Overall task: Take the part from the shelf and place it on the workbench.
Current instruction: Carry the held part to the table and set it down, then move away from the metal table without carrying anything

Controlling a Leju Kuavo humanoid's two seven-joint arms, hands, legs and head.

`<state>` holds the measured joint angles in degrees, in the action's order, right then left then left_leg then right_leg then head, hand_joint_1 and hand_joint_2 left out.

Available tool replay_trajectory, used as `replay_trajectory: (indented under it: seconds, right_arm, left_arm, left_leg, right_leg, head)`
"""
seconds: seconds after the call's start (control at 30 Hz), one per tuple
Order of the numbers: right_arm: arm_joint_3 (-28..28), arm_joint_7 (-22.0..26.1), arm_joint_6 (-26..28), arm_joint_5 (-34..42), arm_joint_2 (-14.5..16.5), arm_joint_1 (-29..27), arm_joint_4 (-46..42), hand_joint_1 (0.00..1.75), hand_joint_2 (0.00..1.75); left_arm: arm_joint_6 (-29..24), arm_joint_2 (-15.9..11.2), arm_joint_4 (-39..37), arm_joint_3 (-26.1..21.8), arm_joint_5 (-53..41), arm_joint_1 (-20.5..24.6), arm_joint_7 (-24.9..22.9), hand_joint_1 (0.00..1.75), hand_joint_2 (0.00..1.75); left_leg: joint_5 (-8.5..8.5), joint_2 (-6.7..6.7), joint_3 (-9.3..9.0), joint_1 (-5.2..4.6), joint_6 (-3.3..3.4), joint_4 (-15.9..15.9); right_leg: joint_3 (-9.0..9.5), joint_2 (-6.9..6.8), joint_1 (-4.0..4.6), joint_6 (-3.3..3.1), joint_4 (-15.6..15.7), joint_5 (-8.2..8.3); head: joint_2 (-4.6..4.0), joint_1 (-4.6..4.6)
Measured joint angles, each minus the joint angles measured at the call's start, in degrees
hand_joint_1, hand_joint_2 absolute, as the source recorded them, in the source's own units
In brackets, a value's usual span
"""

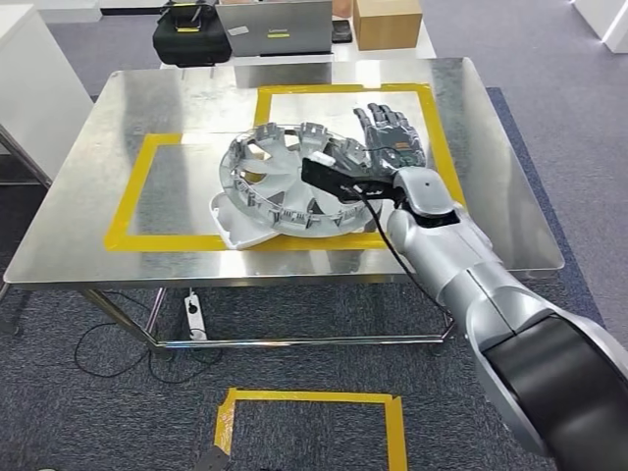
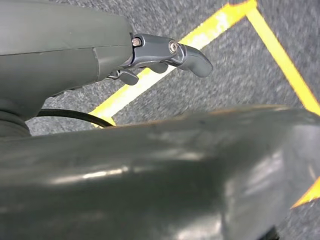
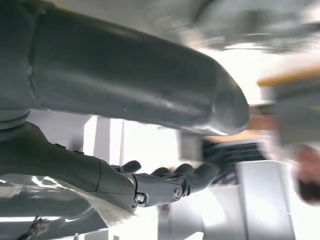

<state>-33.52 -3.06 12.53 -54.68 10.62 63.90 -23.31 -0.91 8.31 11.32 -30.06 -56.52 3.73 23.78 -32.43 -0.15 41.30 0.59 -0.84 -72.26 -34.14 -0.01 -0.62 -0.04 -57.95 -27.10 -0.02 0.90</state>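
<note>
In the head view we see the part (image 1: 285, 186), a round grey wheel cover with ribs and clips along its rim, lying flat on the metal counter (image 1: 111, 128). It rests across the near line of the yellow tape (image 1: 148, 240) that marks rectangles on the counter, with one edge over a flat white piece (image 1: 234, 228). Our right arm (image 1: 459, 265) reaches in from the lower right, up and toward the part. The right hand (image 1: 382, 147) is over the far right side of the part, palm turned down toward the counter, fingers straight and spread apart, and it holds nothing. A black wrist camera (image 1: 330, 179) with a cable sits just over the rim of the part. Behind the counter stand a black case (image 1: 185, 34), a laptop (image 1: 274, 27) and a cardboard box (image 1: 387, 20). In the left wrist view the left hand (image 2: 166, 55) hangs above grey carpet (image 2: 234, 65) with yellow tape lines; the fingers we see are bent a little and nothing is between them, but we cannot tell if this hand is open or closed. In the right wrist view the picture is blurred; the thick thumb and the dark fingers (image 3: 166, 182) stretch out apart, with nothing between them.
</note>
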Motion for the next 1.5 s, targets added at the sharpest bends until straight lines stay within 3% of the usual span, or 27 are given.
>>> replay_trajectory:
  seconds: [0.03,0.07,0.13,0.2,0.27,0.33,0.4,0.47,0.53,0.57,0.6,0.67,0.73,0.87,0.93,1.0,1.03,1.07,1.1,1.2,1.23,1.27,1.33,1.37,1.4,1.43,1.5]
  right_arm:
    - [2.69,2.78,0.58,3.83,-0.38,-1.48,-2.02,0.0,0.0]
    - [5.06,4.83,0.56,7.23,-0.79,-3.28,-4.25,0.0,0.0]
    - [8.79,7.88,-0.71,14.41,-1.78,-7.28,-9.47,0.0,0.0]
    - [11.8,11.51,-2.88,22.75,-3.02,-11.77,-15.35,0.0,0.87]
    - [14.12,15.62,-5.49,30.59,-4.47,-17.14,-21.37,0.0,1.75]
    - [15.78,19.13,-7.75,37.0,-5.78,-22.39,-27.08,0.0,1.75]
    - [17.16,21.67,-9.16,41.23,-7.05,-26.74,-32.17,0.0,0.87]
    - [18.63,24.27,-10.77,45.47,-8.47,-32.74,-38.4,0.0,0.0]
    - [19.94,26.65,-12.52,49.6,-9.28,-40.11,-44.68,0.0,0.0]
    - [20.43,27.51,-13.16,50.92,-9.49,-43.32,-47.3,0.0,0.0]
    - [20.82,28.19,-13.66,51.78,-9.63,-46.02,-49.66,0.0,0.0]
    - [21.6,29.42,-14.59,52.92,-9.9,-50.15,-54.2,0.0,0.0]
    - [22.11,30.36,-15.31,53.6,-10.01,-53.55,-58.02,0.0,0.0]
    - [22.6,31.27,-16.34,54.49,-9.98,-58.73,-62.71,0.0,0.0]
    - [23.1,32.04,-17.09,55.07,-9.89,-61.37,-64.8,0.0,0.0]
    - [23.61,32.88,-17.78,55.48,-9.79,-64.65,-66.44,0.0,0.0]
    - [23.83,33.15,-18.05,55.77,-9.72,-66.24,-66.95,0.0,0.0]
    - [24.12,33.3,-18.08,56.07,-9.58,-67.72,-67.26,0.0,0.0]
    - [24.5,33.33,-17.89,56.34,-9.34,-69.13,-67.47,0.0,0.0]
    - [26.24,33.07,-16.25,57.03,-8.16,-73.05,-67.65,0.0,0.0]
    - [26.98,32.75,-15.84,57.65,-7.66,-74.16,-67.57,0.0,0.0]
    - [27.89,32.25,-15.61,58.57,-7.04,-75.13,-67.3,0.0,0.0]
    - [30.38,30.85,-15.56,60.44,-5.44,-76.75,-65.95,0.0,0.0]
    - [31.92,30.12,-15.3,60.9,-4.62,-77.37,-64.92,0.0,0.0]
    - [33.65,29.24,-14.73,60.85,-3.76,-77.8,-63.7,0.0,0.0]
    - [35.43,28.39,-13.97,60.57,-2.97,-78.08,-62.4,0.0,0.0]
    - [39.28,26.87,-12.25,59.34,-1.37,-78.28,-59.21,0.0,0.0]
  left_arm:
    - [-0.42,-0.03,0.0,-0.22,0.27,-0.35,0.41,0.0,0.0]
    - [-0.77,-0.04,0.0,-0.47,0.41,-0.72,0.75,0.0,0.0]
    - [-1.43,-0.06,0.0,-0.91,0.46,-1.36,1.2,0.0,0.0]
    - [-2.05,-0.05,0.0,-1.09,0.41,-1.73,1.47,0.0,0.0]
    - [-2.56,-0.02,0.0,-1.14,0.23,-1.97,1.84,0.0,0.0]
    - [-2.96,0.03,0.0,-1.17,0.0,-2.3,2.21,0.0,0.0]
    - [-3.27,0.13,0.0,-1.23,-0.15,-2.47,2.35,0.0,0.0]
    - [-3.79,0.39,0.0,-1.28,-0.43,-2.47,2.38,0.0,0.0]
    - [-4.35,0.65,0.0,-1.3,-0.79,-2.57,2.38,0.0,0.0]
    - [-4.55,0.71,0.0,-1.31,-0.93,-2.64,2.38,0.0,0.0]
    - [-4.66,0.78,0.0,-1.32,-1.04,-2.69,2.35,0.0,0.0]
    - [-4.83,0.9,0.0,-1.35,-1.16,-2.63,2.29,0.0,0.0]
    - [-4.92,0.99,0.0,-1.37,-1.19,-2.49,2.26,0.0,0.0]
    - [-5.11,1.02,0.0,-1.41,-1.33,-2.47,1.99,0.0,0.0]
    - [-5.27,1.02,0.0,-1.45,-1.4,-2.44,1.63,0.0,0.0]
    - [-5.55,1.03,0.0,-1.56,-1.38,-2.44,1.34,0.0,0.0]
    - [-5.75,1.03,0.0,-1.7,-1.34,-2.45,1.27,0.0,0.0]
    - [-6.0,1.04,0.0,-1.91,-1.24,-2.45,1.21,0.0,0.0]
    - [-6.27,1.05,0.0,-2.14,-1.11,-2.43,1.16,0.0,0.0]
    - [-7.14,1.11,0.04,-2.67,-0.54,-2.23,0.97,0.0,0.0]
    - [-7.46,1.18,0.06,-2.85,-0.31,-2.15,0.92,0.0,0.0]
    - [-7.79,1.26,0.08,-3.17,-0.01,-2.13,0.87,0.0,0.0]
    - [-8.28,1.52,0.09,-3.94,0.55,-2.35,0.81,0.0,0.0]
    - [-8.44,1.65,0.09,-4.36,0.8,-2.49,0.69,0.0,0.0]
    - [-8.54,1.82,0.1,-4.77,0.96,-2.59,0.38,0.0,0.0]
    - [-8.63,1.98,0.1,-5.14,1.08,-2.66,-0.02,0.0,0.0]
    - [-8.8,2.3,0.11,-5.87,1.19,-2.8,-0.99,0.0,0.0]
  left_leg:
    - [-0.38,0.0,0.96,0.0,0.01,-2.06]
    - [0.32,0.0,0.99,0.0,0.09,-2.05]
    - [4.01,0.0,-1.77,-0.01,0.48,3.93]
    - [6.29,-0.02,-5.13,-0.17,0.94,10.76]
    - [6.13,-0.15,-6.31,-0.36,1.29,13.12]
    - [6.17,-0.28,-6.43,-0.26,1.77,13.54]
    - [6.44,-0.21,-6.62,-0.03,2.4,13.98]
    - [6.57,-0.26,-6.74,0.06,2.9,14.14]
    - [6.58,-0.57,-6.75,0.05,3.11,14.05]
    - [6.57,-0.67,-6.72,0.04,3.1,14.0]
    - [6.56,-0.7,-6.7,0.03,3.09,13.93]
    - [6.49,-0.66,-6.66,-0.06,2.91,13.79]
    - [6.46,-0.67,-6.54,-0.3,2.45,13.55]
    - [6.17,-0.59,-6.25,-0.34,1.15,13.05]
    - [2.53,-0.47,-5.26,-0.22,0.6,9.47]
    - [-2.65,-0.39,-3.64,-0.13,0.2,2.67]
    - [-4.39,-0.37,-3.31,-0.1,0.12,-0.07]
    - [-5.09,-0.37,-3.83,-0.11,0.15,-1.06]
    - [-4.81,-0.37,-5.41,-0.12,0.3,0.07]
    - [-1.72,-0.35,-14.13,-0.43,1.32,11.86]
    - [-1.11,-0.33,-16.02,-0.61,1.61,14.84]
    - [-0.81,-0.31,-16.85,-0.82,1.85,16.31]
    - [0.1,-0.22,-16.38,-1.09,2.33,16.62]
    - [0.78,-0.05,-15.96,-1.08,2.69,16.74]
    - [1.54,0.1,-15.37,-1.0,3.1,16.91]
    - [2.34,0.27,-14.6,-0.88,3.48,17.08]
    - [3.65,0.44,-12.94,-0.87,3.93,17.07]
  right_leg:
    - [0.1,-0.03,0.04,-0.03,0.0,-0.07]
    - [0.23,-0.06,0.07,-0.04,-0.01,-0.16]
    - [0.53,-0.07,0.08,0.11,-0.01,-0.35]
    - [0.61,-0.07,0.26,0.5,-0.04,-0.56]
    - [0.61,-0.18,0.42,1.06,0.11,-0.61]
    - [0.59,-0.26,0.35,1.73,0.29,-0.7]
    - [-0.44,-0.11,0.27,2.37,-1.63,-2.31]
    - [-3.23,0.02,0.18,2.75,-7.95,-5.8]
    - [-6.24,0.03,0.1,2.92,-14.36,-8.18]
    - [-6.69,0.02,0.07,2.95,-15.06,-7.92]
    - [-6.03,0.0,0.06,2.92,-13.55,-6.65]
    - [-2.25,-0.05,0.07,2.74,-6.12,-3.15]
    - [0.83,0.02,0.12,2.38,-0.61,-1.33]
    - [1.05,0.06,0.08,1.14,0.22,-0.4]
    - [0.62,-0.31,-0.09,0.35,0.42,0.22]
    - [-0.15,-0.66,0.01,0.01,0.4,0.8]
    - [-0.71,-0.77,0.08,-0.03,0.36,1.18]
    - [-1.32,-0.81,0.15,-0.01,0.33,1.62]
    - [-1.94,-0.81,0.21,0.04,0.3,2.08]
    - [-3.29,-0.77,0.44,0.36,0.19,3.52]
    - [-3.54,-0.79,0.5,0.6,0.21,4.01]
    - [-3.65,-0.84,0.49,0.89,0.29,4.51]
    - [-3.73,-0.85,0.32,1.62,0.75,5.6]
    - [-3.9,-0.73,0.17,1.98,0.77,5.48]
    - [-4.39,-0.55,0.09,2.26,0.09,4.22]
    - [-5.1,-0.37,0.03,2.51,-1.7,1.79]
    - [-6.64,-0.19,-0.07,2.87,-8.42,-4.72]
  head:
    - [0.0,0.0]
    - [0.0,0.01]
    - [0.0,0.01]
    - [0.0,-0.01]
    - [0.0,-0.06]
    - [0.0,-0.09]
    - [0.0,-0.14]
    - [0.0,-0.23]
    - [0.0,-0.24]
    - [0.0,-0.23]
    - [0.0,-0.22]
    - [0.0,-0.23]
    - [0.0,-0.19]
    - [0.0,-0.12]
    - [0.0,0.08]
    - [0.0,0.26]
    - [0.0,0.27]
    - [0.0,0.29]
    - [0.0,0.29]
    - [0.0,0.31]
    - [0.0,0.3]
    - [0.0,0.34]
    - [0.0,0.35]
    - [0.0,0.4]
    - [0.0,0.32]
    - [0.0,0.2]
    - [0.0,-0.07]
